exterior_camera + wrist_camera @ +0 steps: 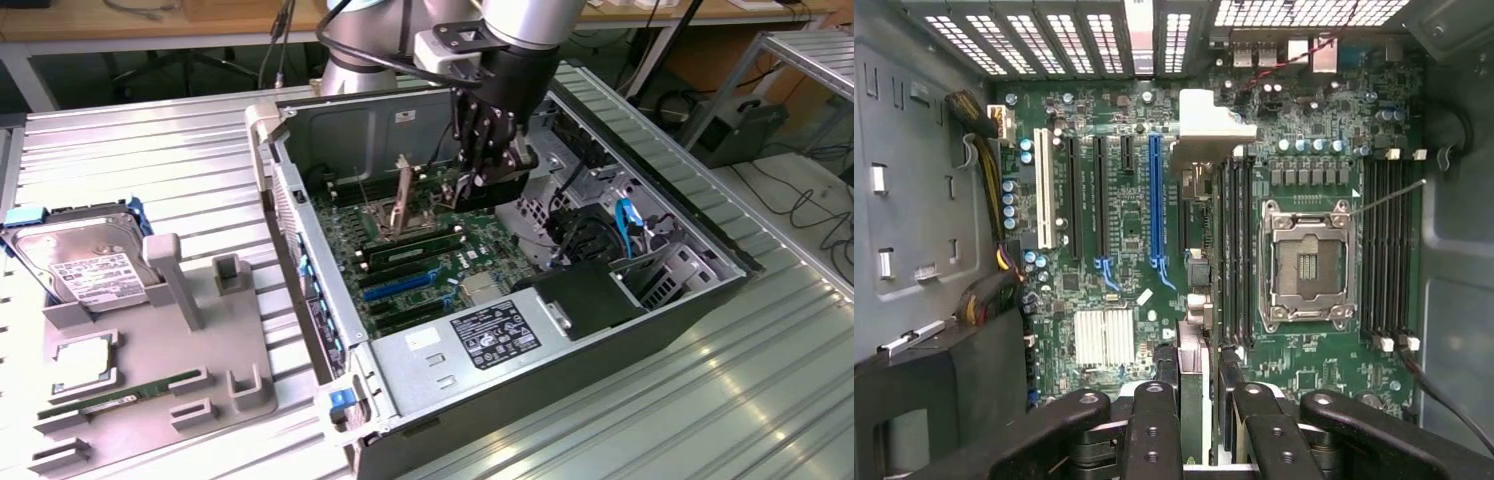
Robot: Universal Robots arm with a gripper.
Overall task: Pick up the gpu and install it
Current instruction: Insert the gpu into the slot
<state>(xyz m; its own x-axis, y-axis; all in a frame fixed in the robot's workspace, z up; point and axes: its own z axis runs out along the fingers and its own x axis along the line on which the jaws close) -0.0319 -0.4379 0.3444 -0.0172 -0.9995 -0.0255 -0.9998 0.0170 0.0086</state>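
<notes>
Inside open case [334,330], gripper [483,180] above motherboard [1144,300]

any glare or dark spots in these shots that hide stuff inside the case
Exterior view: bright glare streaks on the ribbed metal table; the gripper reads as a dark mass over the motherboard. Wrist view: the vent grille is blown out white, the case wall is dim, and the board stays evenly lit.

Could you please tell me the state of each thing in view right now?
gripper: shut on the gpu, above the motherboard.
gpu: held edge-on, not yet seated.
blue slot: empty.
processor socket: empty.
computer case: open, lying on its side.
hard drive: resting on the tray.
memory stick: standing on edge in the tray's holders.
</notes>
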